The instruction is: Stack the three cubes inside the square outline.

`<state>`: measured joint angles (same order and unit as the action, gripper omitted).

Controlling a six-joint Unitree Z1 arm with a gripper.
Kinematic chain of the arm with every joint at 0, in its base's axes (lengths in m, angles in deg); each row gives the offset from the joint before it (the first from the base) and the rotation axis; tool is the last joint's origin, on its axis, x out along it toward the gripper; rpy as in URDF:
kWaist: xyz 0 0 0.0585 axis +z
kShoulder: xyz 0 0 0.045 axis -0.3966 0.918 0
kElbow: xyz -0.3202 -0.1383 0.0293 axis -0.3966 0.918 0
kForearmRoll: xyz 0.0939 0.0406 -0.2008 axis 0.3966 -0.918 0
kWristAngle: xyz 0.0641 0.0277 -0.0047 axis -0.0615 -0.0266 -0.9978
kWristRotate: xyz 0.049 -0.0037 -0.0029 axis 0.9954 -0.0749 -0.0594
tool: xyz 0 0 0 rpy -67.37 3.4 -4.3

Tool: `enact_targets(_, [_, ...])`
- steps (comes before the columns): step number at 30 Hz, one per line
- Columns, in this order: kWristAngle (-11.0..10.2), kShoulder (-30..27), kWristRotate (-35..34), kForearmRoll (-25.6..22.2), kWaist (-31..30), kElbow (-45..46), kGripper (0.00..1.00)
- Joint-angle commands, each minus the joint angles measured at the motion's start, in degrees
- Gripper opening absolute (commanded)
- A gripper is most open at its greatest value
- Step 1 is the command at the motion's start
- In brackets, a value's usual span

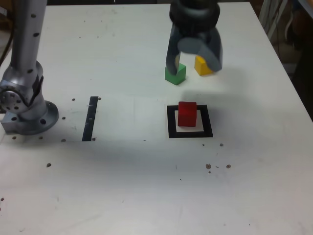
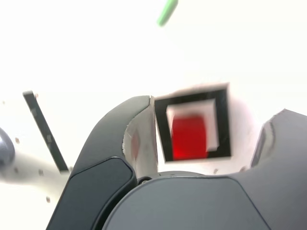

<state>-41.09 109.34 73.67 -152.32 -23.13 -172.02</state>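
Observation:
The red cube point(image 1: 187, 113) sits inside the square outline point(image 1: 171, 128), a black border with a pale centre. Behind it on the table are the green cube point(image 1: 175, 74) and, to the exterior view's right of it, the yellow cube point(image 1: 201, 66). My gripper point(image 1: 193, 63) hangs raised above the table, open and empty, its dark fingers partly covering both rear cubes in the exterior view. The wrist view looks down between the spread jaws of the gripper point(image 2: 213, 109) onto the red cube point(image 2: 188, 138) in the square outline point(image 2: 163, 134). The green cube point(image 2: 167, 12) shows as a blurred sliver.
A thin black tape strip point(image 1: 90, 118) lies to the exterior view's left of the outline, also seen as the tape strip point(image 2: 45, 132) in the wrist view. The arm's silver base point(image 1: 24, 98) stands at the far left. Small dark specks dot the white table point(image 1: 146, 186).

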Motion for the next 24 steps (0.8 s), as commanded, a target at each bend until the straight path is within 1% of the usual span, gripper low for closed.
enact_targets(1, [-0.45, -0.26, 6.67, 0.14, 3.21, -1.44, 0.99])
enact_targets(5, [-1.71, -0.02, 18.09, 0.48, 10.49, -2.47, 0.99])
enact_targets(8, [-3.32, 0.6, 26.18, 1.24, 14.08, -2.88, 0.99])
enact_targets(11, [-6.28, 1.15, 34.29, 2.58, 15.42, -3.11, 0.99])
enact_targets(12, [-7.6, 1.29, 37.96, 3.22, 15.59, -3.13, 0.99])
enact_targets(14, [-9.02, 1.34, 43.1, 4.05, 15.72, -3.29, 0.99])
enact_targets(15, [-9.24, 1.38, 45.42, 4.35, 15.77, -3.53, 0.99])
enact_targets(17, [-8.59, 1.6, 49.78, 4.6, 15.79, -4.28, 0.98])
enact_targets(19, [-7.24, 1.99, 53.31, 4.6, 15.73, -4.96, 0.96])
enact_targets(22, [-5.18, 3.38, 57.37, 4.69, 15.51, -5.32, 0.96])
enact_targets(24, [-4.56, 4.78, 59.24, 5.01, 15.11, -5.26, 0.96])
